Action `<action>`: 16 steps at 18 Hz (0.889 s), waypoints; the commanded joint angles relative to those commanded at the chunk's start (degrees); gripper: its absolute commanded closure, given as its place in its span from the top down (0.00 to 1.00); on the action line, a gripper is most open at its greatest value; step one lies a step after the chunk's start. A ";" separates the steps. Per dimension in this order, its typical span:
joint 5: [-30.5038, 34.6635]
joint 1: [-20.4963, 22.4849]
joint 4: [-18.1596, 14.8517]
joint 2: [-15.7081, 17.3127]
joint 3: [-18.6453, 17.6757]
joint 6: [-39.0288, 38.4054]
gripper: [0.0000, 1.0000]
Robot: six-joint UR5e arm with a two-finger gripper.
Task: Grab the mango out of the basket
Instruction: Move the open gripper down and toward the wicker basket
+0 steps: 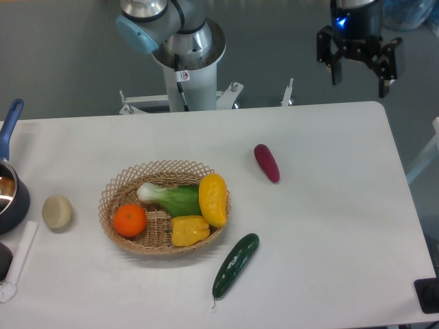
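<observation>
Mango [213, 199] lies on the right side of the wicker basket [118, 186], which stands a bit left of the table [329, 233] middle, about midway between the front and back edges; it touches the bok choy [171, 198] and the yellow pepper [189, 230], with the orange [129, 220] further left. Outside the basket, a cucumber [235, 264] lies near the front edge and a purple eggplant [267, 162] toward the back. The gripper [359, 77] hangs above the back right corner, fingers spread and holding nothing.
</observation>
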 joint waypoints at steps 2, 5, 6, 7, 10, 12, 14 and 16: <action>0.09 0.00 0.00 -0.09 0.00 0.00 1.00; 0.53 -0.18 0.35 0.00 -0.70 0.00 1.00; 0.53 -0.18 0.44 0.09 -1.66 0.00 1.00; 0.44 -0.18 0.70 0.35 -2.28 -0.09 1.00; 0.09 -0.44 1.41 0.26 -3.25 0.00 1.00; -0.17 -0.96 1.84 0.26 -3.87 -0.52 1.00; -0.18 -2.54 2.20 -0.17 -4.22 -5.16 1.00; -1.23 -4.91 2.29 -0.61 -4.74 -9.56 1.00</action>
